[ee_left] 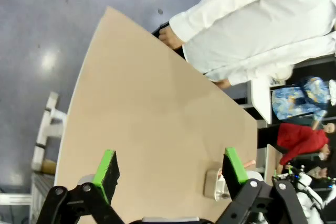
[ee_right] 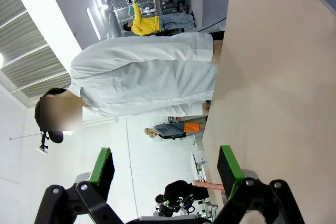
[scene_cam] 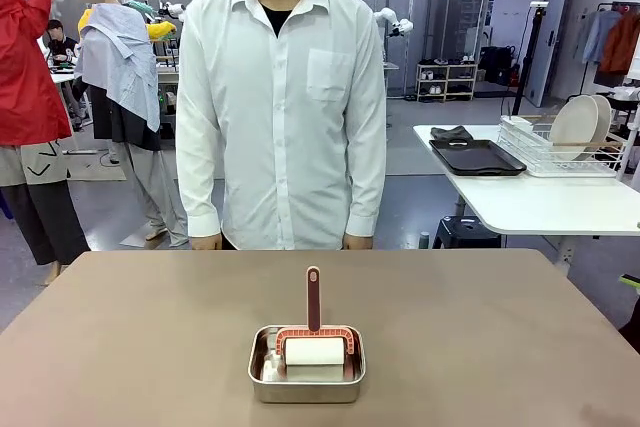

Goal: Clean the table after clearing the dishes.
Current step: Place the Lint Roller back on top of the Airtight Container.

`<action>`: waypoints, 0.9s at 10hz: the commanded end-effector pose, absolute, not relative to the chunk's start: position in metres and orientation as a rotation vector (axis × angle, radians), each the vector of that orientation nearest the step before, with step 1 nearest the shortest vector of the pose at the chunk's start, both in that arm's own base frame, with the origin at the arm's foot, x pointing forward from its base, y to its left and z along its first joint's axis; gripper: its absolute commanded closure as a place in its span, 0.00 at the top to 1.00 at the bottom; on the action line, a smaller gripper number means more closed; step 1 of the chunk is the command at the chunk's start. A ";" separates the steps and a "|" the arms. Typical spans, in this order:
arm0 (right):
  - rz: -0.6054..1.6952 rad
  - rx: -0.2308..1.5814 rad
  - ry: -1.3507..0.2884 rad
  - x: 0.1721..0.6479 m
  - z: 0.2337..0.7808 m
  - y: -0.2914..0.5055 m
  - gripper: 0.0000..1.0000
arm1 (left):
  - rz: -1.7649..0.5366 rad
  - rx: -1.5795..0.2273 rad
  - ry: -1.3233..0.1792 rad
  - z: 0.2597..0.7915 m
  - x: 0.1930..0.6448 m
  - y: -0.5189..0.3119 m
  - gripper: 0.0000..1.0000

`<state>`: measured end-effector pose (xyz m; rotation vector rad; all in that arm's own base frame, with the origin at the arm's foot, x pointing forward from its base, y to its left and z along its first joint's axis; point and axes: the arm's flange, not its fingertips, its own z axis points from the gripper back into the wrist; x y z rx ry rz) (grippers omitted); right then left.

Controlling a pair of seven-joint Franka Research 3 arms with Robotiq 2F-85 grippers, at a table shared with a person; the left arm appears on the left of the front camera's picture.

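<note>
The person point(scene_cam: 282, 107) wears a white long-sleeved collared shirt with a chest pocket; both robot hands point(ee_left: 170, 174) point(ee_right: 165, 171) are black with green pads.

Two tables point(scene_cam: 120, 347), one pan point(scene_cam: 306, 379), one roller point(scene_cam: 314, 342).

Plain taupe counter point(scene_cam: 120, 347); silver steel pan point(scene_cam: 306, 383); white roller point(scene_cam: 314, 351) on a reddish-brown handle point(scene_cam: 313, 299); person's white shirt point(scene_cam: 285, 97).

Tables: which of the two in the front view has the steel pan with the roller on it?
The brown table in front of the person holds the pan. The white table carries a dark tray and a wire rack.
</note>
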<state>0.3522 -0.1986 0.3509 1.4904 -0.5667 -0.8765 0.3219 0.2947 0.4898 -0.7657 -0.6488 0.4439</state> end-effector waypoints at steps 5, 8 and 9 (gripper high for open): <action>-0.865 1.491 -0.567 0.348 0.354 -0.199 1.00 | 0.478 -0.801 -0.610 0.493 0.320 0.318 1.00; -0.865 1.491 -0.567 0.348 0.354 -0.199 1.00 | 0.478 -0.801 -0.610 0.493 0.320 0.318 1.00; -0.865 1.491 -0.567 0.348 0.354 -0.199 1.00 | 0.478 -0.801 -0.610 0.493 0.320 0.318 1.00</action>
